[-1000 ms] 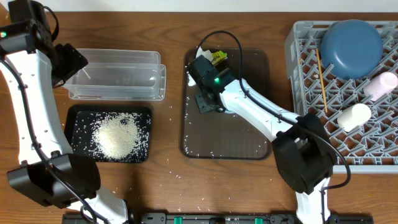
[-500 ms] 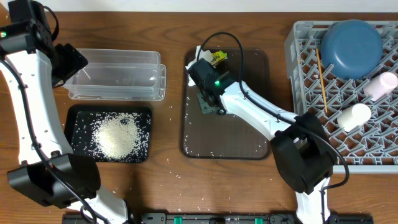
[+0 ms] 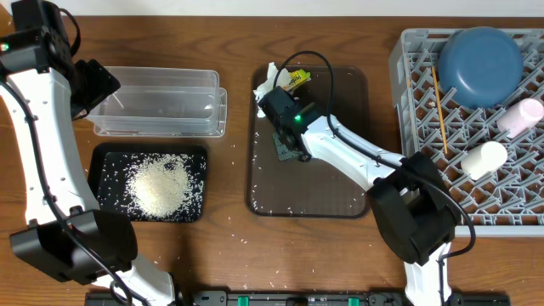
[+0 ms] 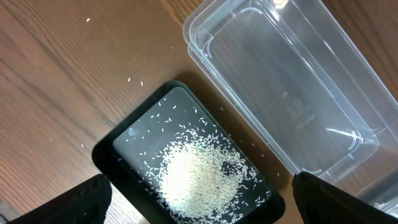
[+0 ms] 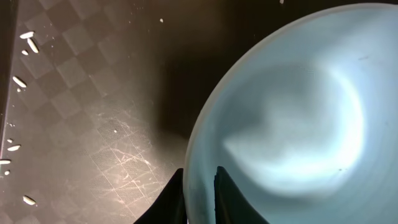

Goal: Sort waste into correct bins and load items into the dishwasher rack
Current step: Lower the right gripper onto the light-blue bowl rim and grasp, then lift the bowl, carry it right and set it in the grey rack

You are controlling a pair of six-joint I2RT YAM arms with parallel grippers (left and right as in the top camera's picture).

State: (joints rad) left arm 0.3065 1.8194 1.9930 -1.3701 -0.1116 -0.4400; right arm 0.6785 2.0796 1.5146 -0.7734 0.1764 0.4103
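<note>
— What is the surface?
— A brown wooden table (image 3: 229,34). At the left, the left gripper (image 4: 200,194) hangs with its fingers spread over two bins: one clear tub (image 3: 157,127) and one black tray (image 3: 106,153) with a rice pile (image 3: 157,189).
— And further right?
— One brown tray (image 3: 340,195); there the right gripper (image 5: 199,186) pinches the rim of the light-blue bowl (image 5: 292,124). One rack (image 3: 510,195) holds one dark-blue bowl (image 3: 480,55), chopsticks (image 3: 440,110) and two cups: a pink cup (image 3: 520,117) and a white cup (image 3: 483,159)

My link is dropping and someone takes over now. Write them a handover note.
Left gripper open, empty, over the black tray. Right gripper shut on the light-blue bowl rim over the brown tray.
Done: rice heaped in black tray; dark-blue bowl, chopsticks, pink cup, white cup in the rack.
To do: rack the bowl; bin napkin and wrapper at brown tray's corner; clear tub empty; stray grains on table.
</note>
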